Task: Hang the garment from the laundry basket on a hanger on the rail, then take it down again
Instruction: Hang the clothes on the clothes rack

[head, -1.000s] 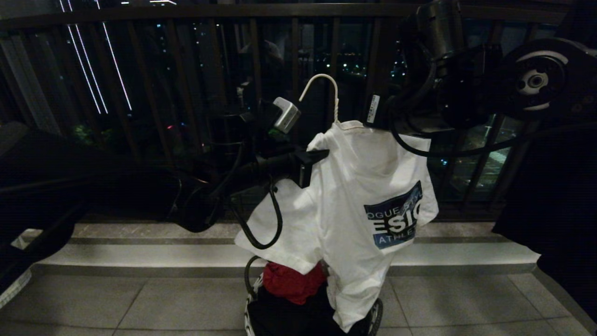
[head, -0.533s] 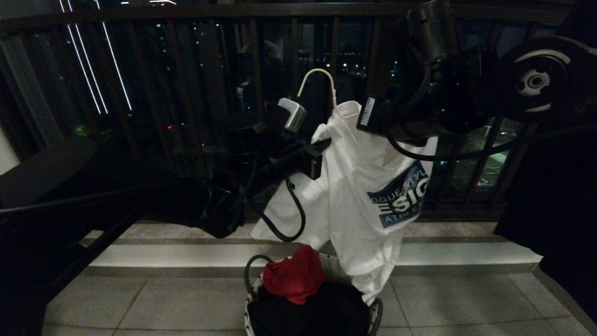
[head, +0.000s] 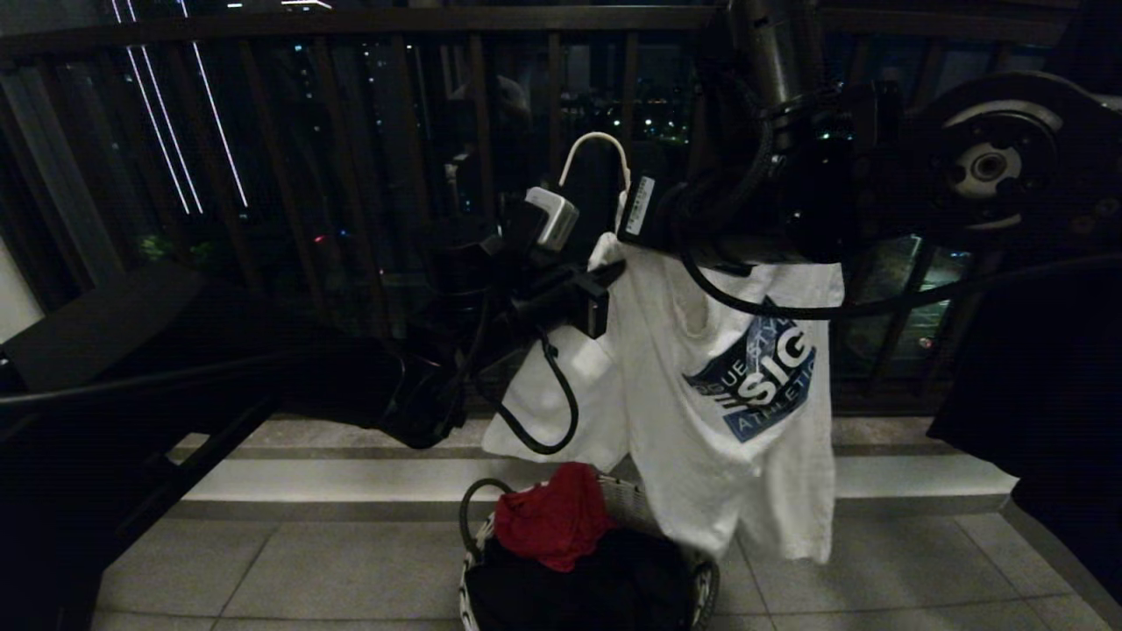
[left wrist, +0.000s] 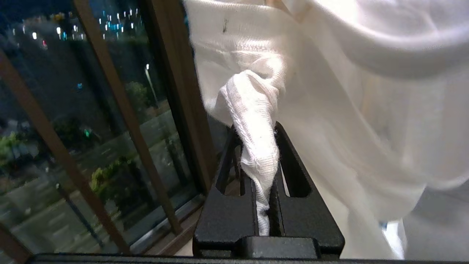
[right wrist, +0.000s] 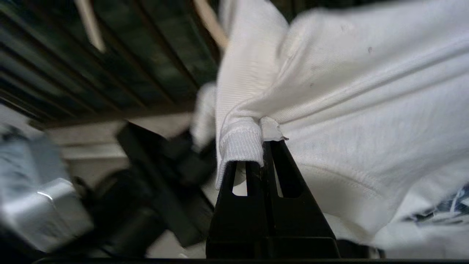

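Night shot on a balcony. White T-shirt (head: 727, 386) up in the air dead centre, blue chest graphic facing out at about 3 o'clock of the cloth, hem dangling just above the basket (head: 701, 585) at 6 o'clock. Draped on the white wire hanger (head: 596, 153) — only the hook visible, poking up at 12 o'clock above the collar, not on any bar that can be seen.

Left end effector (left wrist: 262, 161) clamped tight on a bunched fold of the shirt's edge, coming in from 9 o'clock in the head view. Right end effector (right wrist: 262, 154) pinched shut on the ribbed collar, reaching in from 2 o'clock — arm and cable crossing over the top of the shirt.

Red cloth (head: 552, 517) heaped in the basket on top of something dark, down at 6 o'clock. Dark railing (head: 368, 131) with upright bars right behind everything, city lights beyond. Pale tiled floor (head: 307, 570) below, with a stone step running across.
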Controlling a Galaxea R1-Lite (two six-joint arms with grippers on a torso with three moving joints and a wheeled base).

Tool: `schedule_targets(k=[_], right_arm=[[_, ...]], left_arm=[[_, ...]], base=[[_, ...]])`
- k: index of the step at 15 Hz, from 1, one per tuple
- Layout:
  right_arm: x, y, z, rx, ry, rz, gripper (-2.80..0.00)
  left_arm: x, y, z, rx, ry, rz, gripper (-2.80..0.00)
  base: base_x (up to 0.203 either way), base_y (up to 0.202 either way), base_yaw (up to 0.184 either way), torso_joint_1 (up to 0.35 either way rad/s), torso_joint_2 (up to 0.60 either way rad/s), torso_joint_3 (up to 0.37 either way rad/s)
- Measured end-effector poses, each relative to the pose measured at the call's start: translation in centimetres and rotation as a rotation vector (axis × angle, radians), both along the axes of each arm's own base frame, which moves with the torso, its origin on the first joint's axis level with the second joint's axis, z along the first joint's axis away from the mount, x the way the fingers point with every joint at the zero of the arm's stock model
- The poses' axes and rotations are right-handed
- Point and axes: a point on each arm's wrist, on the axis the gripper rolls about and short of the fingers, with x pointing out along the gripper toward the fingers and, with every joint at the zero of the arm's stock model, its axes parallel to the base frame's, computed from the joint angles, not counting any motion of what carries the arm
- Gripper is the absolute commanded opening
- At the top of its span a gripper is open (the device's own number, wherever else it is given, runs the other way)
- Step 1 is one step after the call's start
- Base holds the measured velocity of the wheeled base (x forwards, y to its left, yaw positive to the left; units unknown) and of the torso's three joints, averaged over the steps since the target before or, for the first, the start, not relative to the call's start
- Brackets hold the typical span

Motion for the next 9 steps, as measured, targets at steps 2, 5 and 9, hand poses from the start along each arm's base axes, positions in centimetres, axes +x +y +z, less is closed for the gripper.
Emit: schedule_targets(k=[2, 5, 9], right_arm=[[0.0, 0.2, 0.6, 0.012, -0.048, 0.013, -2.80], [0.0, 0.2, 0.7, 0.011, -0.056, 0.015, -2.80], [-0.2, 0.1, 1.4, 0.016, -0.104, 0.024, -2.80]], left_arm=[[-0.3, 0.0, 0.1, -0.022, -0.032, -0.005, -2.80], [-0.4, -0.1, 0.1, -0.029, -0.020, -0.012, -2.80], [-0.6, -0.1, 0.1, -0.034, -0.012, -0.017, -2.80]], base=[[0.000, 0.000, 0.000, 0.000, 0.00, 0.000], [0.000, 0.000, 0.000, 0.000, 0.00, 0.000], [0.000, 0.000, 0.000, 0.000, 0.00, 0.000]])
